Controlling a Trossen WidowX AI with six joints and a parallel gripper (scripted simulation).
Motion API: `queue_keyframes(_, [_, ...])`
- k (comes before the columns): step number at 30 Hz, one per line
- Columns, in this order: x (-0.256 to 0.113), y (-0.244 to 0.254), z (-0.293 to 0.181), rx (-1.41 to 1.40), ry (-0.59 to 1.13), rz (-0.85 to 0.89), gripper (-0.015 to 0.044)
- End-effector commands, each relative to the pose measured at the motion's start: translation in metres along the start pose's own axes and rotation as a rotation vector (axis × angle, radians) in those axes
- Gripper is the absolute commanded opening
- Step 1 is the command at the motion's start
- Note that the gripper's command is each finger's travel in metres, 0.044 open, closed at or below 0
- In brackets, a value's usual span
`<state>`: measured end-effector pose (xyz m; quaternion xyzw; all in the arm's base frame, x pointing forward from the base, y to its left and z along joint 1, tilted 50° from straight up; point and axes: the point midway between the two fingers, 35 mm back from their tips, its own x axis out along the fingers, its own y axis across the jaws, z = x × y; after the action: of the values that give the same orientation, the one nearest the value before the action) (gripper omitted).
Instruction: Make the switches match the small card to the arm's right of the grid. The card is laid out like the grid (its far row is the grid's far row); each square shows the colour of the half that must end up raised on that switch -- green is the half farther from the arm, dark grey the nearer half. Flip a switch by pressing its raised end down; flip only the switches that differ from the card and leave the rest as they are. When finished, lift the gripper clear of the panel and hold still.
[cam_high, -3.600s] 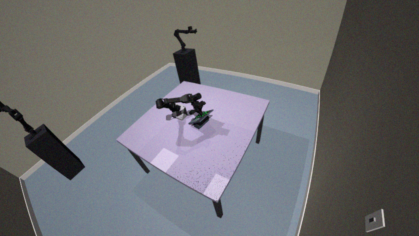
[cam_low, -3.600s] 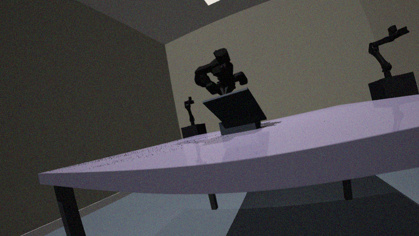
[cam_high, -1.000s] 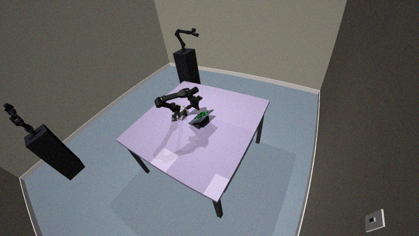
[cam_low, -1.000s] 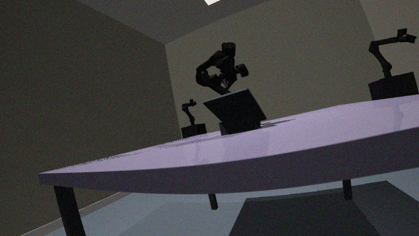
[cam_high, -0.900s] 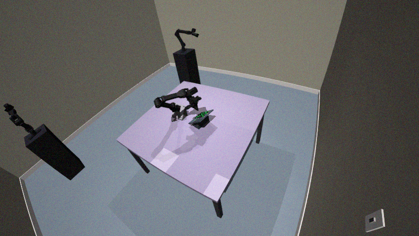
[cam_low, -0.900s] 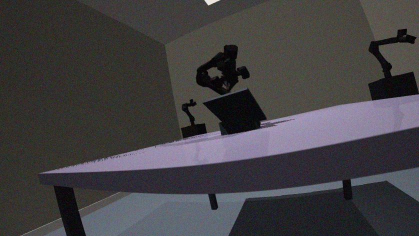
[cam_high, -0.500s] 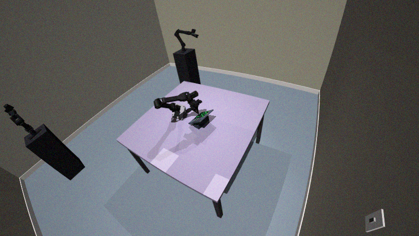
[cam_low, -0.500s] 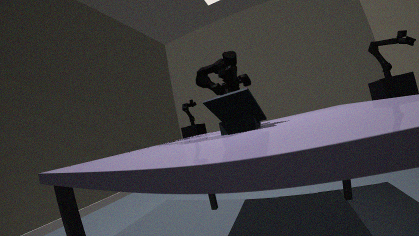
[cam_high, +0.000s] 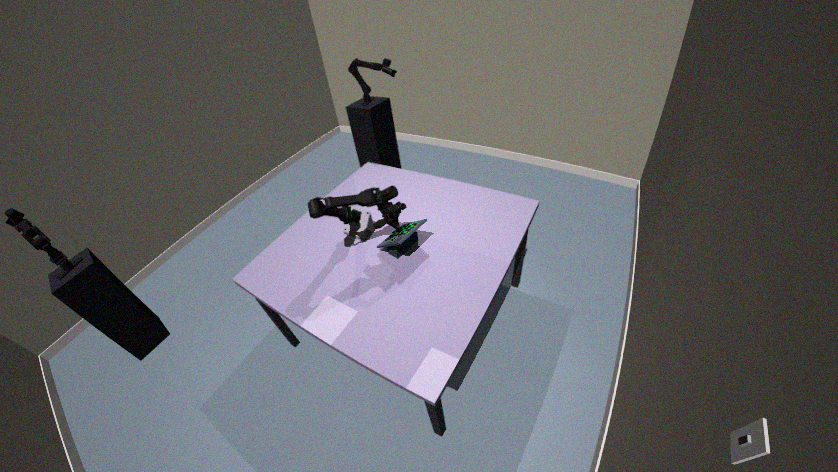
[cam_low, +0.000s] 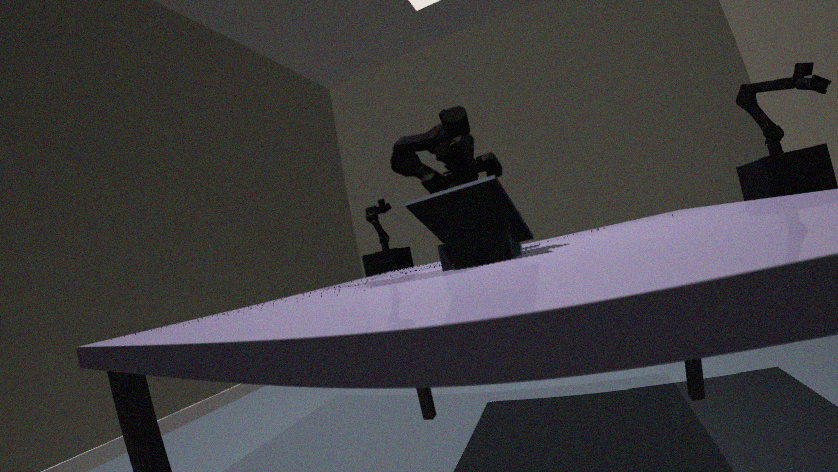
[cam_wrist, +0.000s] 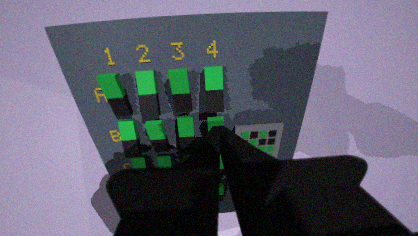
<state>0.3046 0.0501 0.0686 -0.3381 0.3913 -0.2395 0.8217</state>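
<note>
The tilted grey panel (cam_wrist: 280, 35) (cam_high: 419, 225) bears switches with green far halves and dark near halves. In the wrist view, row A shows switches A1 (cam_wrist: 110, 86), A2 (cam_wrist: 146, 83), A3 (cam_wrist: 179, 81) and A4 (cam_wrist: 213, 78). The green of A2 and A4 looks brighter than that of A1 and A3. Row B is partly in shadow; lower rows are mostly hidden by the fingers. The card (cam_wrist: 280, 131) reads green, dark, green, dark in its far row; its near part is hidden. My gripper (cam_wrist: 217, 131) (cam_high: 398, 228) is shut and empty, its tips at switch B4 (cam_wrist: 215, 120); contact cannot be told.
The panel stands on a dark base (cam_high: 404, 249) (cam_low: 477, 255) on the lilac table (cam_high: 469, 246) (cam_low: 615, 257). Two other arms stand on black pedestals (cam_high: 111, 307) (cam_high: 375, 134) beyond the table. In the exterior view the panel's back hides my fingertips.
</note>
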Motion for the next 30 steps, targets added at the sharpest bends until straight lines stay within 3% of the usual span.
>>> queue_keyframes(1, [0.0074,0.0005,-0.0027,-0.011,0.007,0.001,0.0])
queue_keyframes(30, [0.0108,0.0004,-0.0026,-0.011,0.006,0.001,0.0])
